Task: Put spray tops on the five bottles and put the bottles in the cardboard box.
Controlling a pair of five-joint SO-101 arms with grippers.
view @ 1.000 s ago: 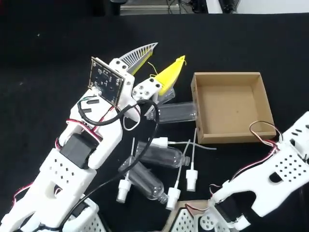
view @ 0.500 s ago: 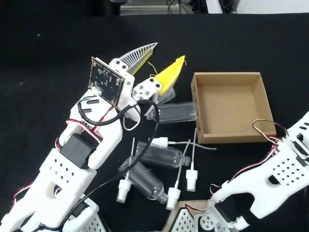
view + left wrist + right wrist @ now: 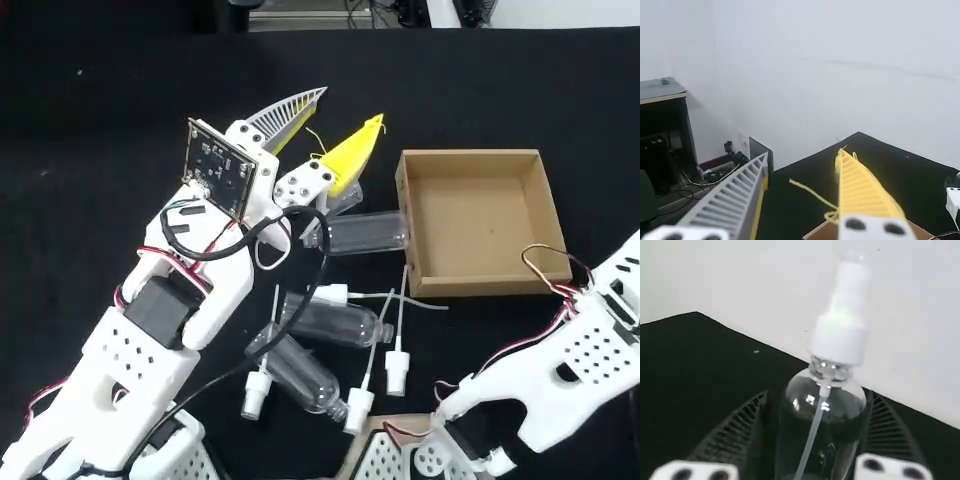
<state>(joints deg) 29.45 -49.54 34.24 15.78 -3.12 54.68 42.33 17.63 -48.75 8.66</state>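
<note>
Right fingers (image 3: 735, 440) pinch a capped bottle (image 3: 832, 405), left fingers (image 3: 355, 150) spread; weak squeeze might drop it before the cardboard box (image 3: 470, 154).

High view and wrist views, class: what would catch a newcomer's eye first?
The left gripper, yellow and white, gapes open beside the cardboard box. Loose bottles and spray tops lie scattered nearby. The right gripper clasps a bottle with its spray top on.
</note>
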